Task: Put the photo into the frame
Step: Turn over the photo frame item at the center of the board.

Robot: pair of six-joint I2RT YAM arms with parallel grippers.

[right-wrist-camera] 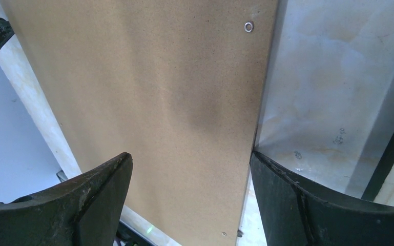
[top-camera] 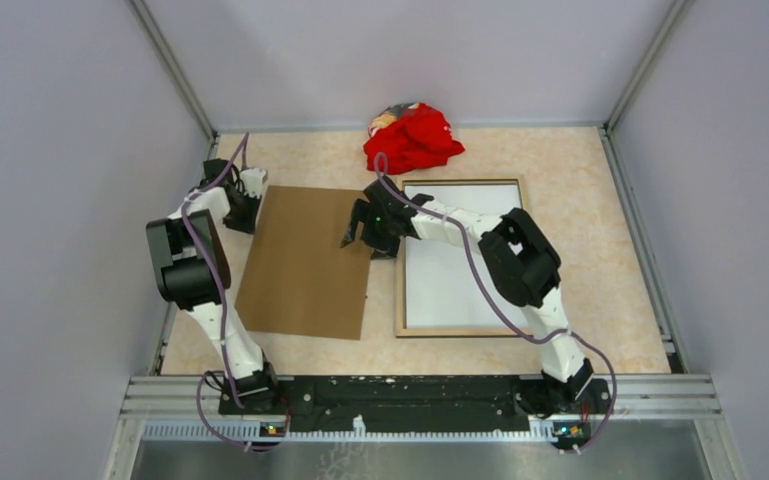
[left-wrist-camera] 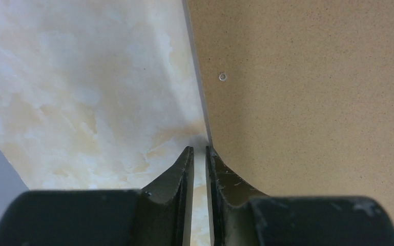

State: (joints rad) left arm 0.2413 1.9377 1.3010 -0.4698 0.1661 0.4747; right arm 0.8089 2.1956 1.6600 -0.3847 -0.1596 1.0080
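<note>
At the left of the overhead view, the left gripper [top-camera: 243, 203] sits at the upper left corner of the brown hardboard sheet [top-camera: 305, 265], which lies on the marbled table [top-camera: 600, 250]. In the left wrist view, the left gripper [left-wrist-camera: 199, 149] has its jaws drawn in to a thin slit. The sheet's [left-wrist-camera: 312, 102] edge runs down to the tips, with bare table [left-wrist-camera: 82, 77] on the left. Whether the fingers pinch that edge cannot be told. A small metal eyelet [left-wrist-camera: 223, 77] sits near the sheet's edge.

In the centre of the overhead view, the right gripper [top-camera: 365, 236] hangs over the sheet's right edge. In the right wrist view, the right gripper [right-wrist-camera: 190, 156] has its jaws spread wide and holds nothing. The sheet [right-wrist-camera: 159, 92] fills the space between them, and its edge is just inside the right finger.

At centre top lies a crumpled red cloth [top-camera: 413, 138]. Right of centre, the frame [top-camera: 460, 331] lies flat with its pale wood side up, just beside the sheet. A white sheet [top-camera: 450, 290] fills its opening. Whether that is the photo face down cannot be told. The right arm crosses the frame's upper part.
</note>
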